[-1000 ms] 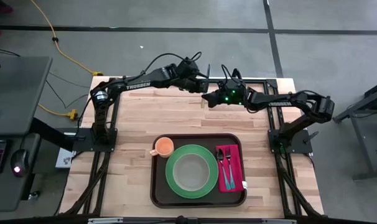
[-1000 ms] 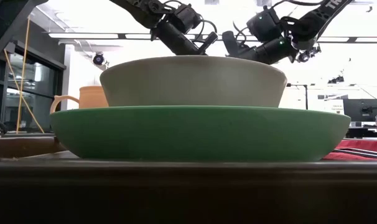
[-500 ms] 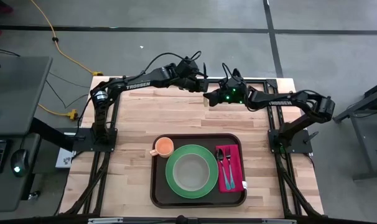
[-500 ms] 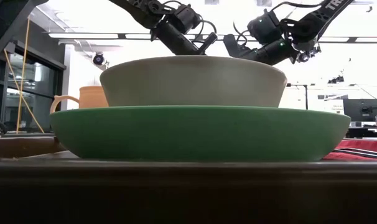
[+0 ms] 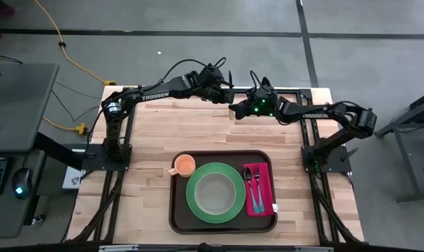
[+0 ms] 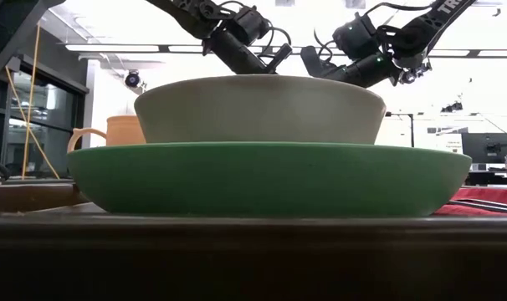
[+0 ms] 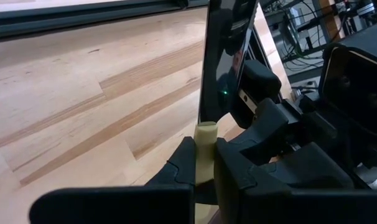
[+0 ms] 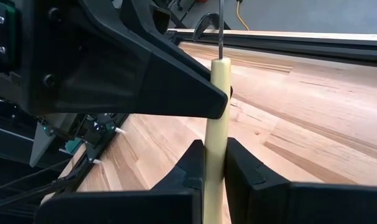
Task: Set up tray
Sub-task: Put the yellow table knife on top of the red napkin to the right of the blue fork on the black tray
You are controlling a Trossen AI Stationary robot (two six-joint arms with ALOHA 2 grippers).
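A knife with a cream handle [image 8: 216, 112] and a dark blade [image 7: 229, 56] hangs above the far middle of the table, blade end up. My left gripper [image 5: 229, 99] and my right gripper [image 5: 236, 110] meet there, both shut on its handle. Near the front stands the dark brown tray [image 5: 178, 213]. On it a grey bowl [image 5: 215, 194] sits in a green plate [image 5: 194, 199], an orange cup [image 5: 185, 165] stands to the left, and a fork and spoon [image 5: 250, 183] lie on a magenta napkin [image 5: 262, 194]. My left gripper pinches the knife's cream handle near its blade end [image 7: 205, 146] between its two fingers, which lie across it. The knife is lifted clear of the table, its blade pointing up past the fingers. My right gripper pinches the same handle farther from the blade [image 8: 214, 158] between its two fingers, coming from the table's right side. The handle stands roughly upright between them, its upper end [image 8: 221, 70] beside the left gripper's finger [image 8: 176, 87].
Bare wood [image 5: 198, 129] lies between the grippers and the tray. The tray has almost no free strip [image 5: 268, 218] between its right rim and the napkin. Black frame rails [image 5: 296, 91] run along the table's far edge and sides.
My right gripper's fingers have shut on the knife's handle while my left gripper has kept its hold. Both arms and the knife have stayed in place above the far part of the table.
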